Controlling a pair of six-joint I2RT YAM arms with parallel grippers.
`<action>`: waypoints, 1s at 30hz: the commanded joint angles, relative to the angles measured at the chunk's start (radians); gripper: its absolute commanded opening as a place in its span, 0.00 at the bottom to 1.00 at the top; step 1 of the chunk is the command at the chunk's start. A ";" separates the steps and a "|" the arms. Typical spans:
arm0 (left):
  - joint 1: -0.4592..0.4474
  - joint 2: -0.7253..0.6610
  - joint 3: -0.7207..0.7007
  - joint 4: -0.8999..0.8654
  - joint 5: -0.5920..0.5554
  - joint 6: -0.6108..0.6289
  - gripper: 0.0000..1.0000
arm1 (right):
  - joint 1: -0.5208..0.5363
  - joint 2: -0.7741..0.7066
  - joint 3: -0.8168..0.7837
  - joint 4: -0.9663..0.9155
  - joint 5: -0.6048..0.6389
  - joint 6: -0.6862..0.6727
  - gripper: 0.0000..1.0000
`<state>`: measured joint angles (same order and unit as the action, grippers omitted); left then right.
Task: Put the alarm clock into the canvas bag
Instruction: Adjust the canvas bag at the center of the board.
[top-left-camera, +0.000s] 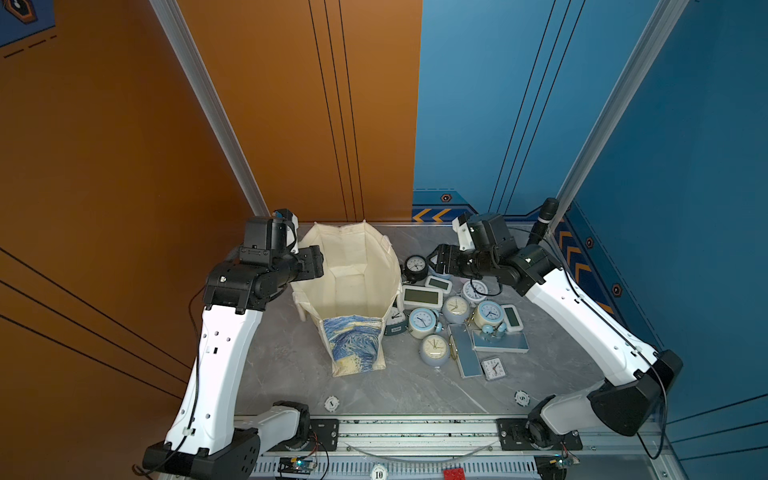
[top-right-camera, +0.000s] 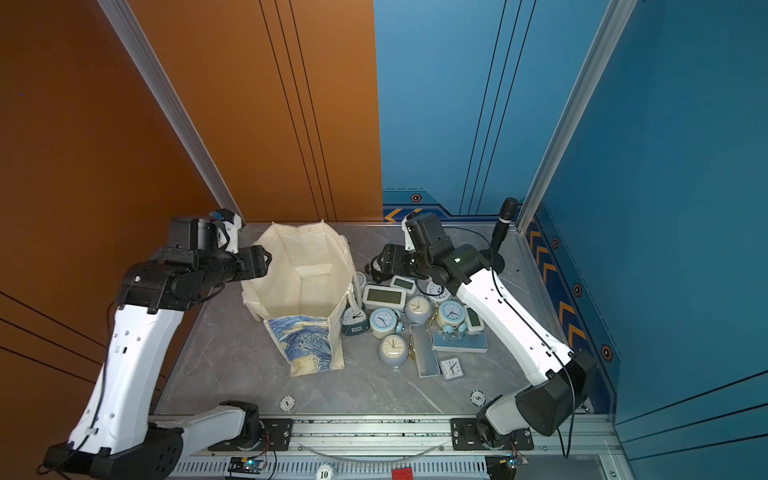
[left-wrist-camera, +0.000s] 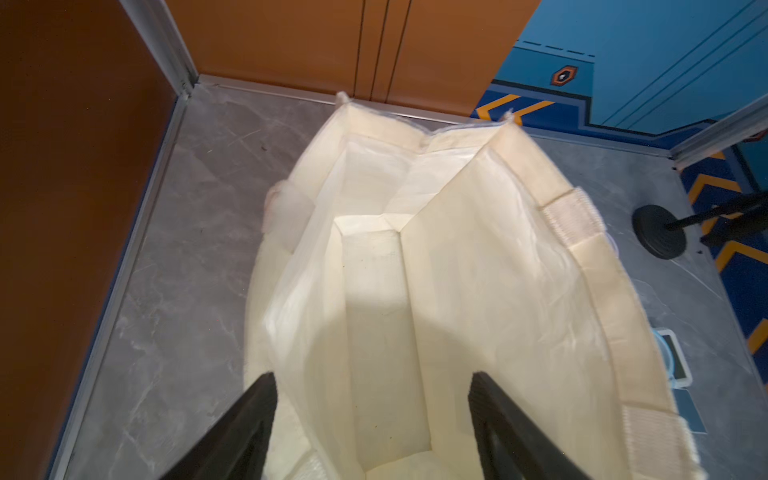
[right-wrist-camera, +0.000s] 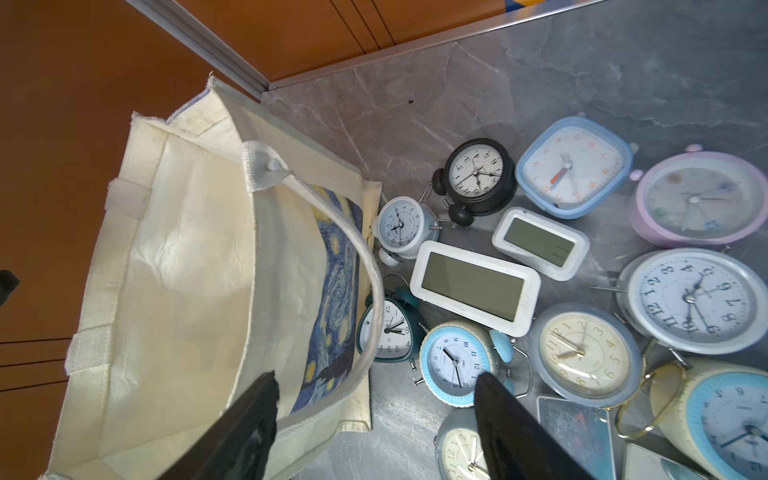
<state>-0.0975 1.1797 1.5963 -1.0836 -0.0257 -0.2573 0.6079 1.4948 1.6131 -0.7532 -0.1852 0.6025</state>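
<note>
Black left end effector hangs released over the empty cream starry-print canvas bag, likely to steady its mouth, while the right end effector, also released, hovers above pastel alarm clocks heaped beside it.

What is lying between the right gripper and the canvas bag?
The black twin-bell alarm clock sits between the right gripper and the canvas bag, in a top view.

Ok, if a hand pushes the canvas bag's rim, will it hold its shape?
Probably not: the canvas bag has creased, soft-looking walls, so it likely buckles. It looks empty, so it may slide or tip. Its handle droops limply.
</note>
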 joint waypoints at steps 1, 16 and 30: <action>0.081 -0.013 -0.072 -0.046 -0.013 0.010 0.77 | 0.044 0.082 0.090 -0.033 -0.049 -0.034 0.71; 0.273 -0.005 -0.270 0.214 0.336 0.016 0.06 | 0.176 0.316 0.300 -0.049 -0.129 -0.029 0.14; 0.267 0.014 -0.307 0.314 0.293 0.100 0.00 | 0.244 0.288 0.292 -0.050 -0.087 0.009 0.00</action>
<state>0.1658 1.2293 1.3182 -0.8215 0.2810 -0.1936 0.8387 1.8233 1.9064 -0.7864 -0.2840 0.5949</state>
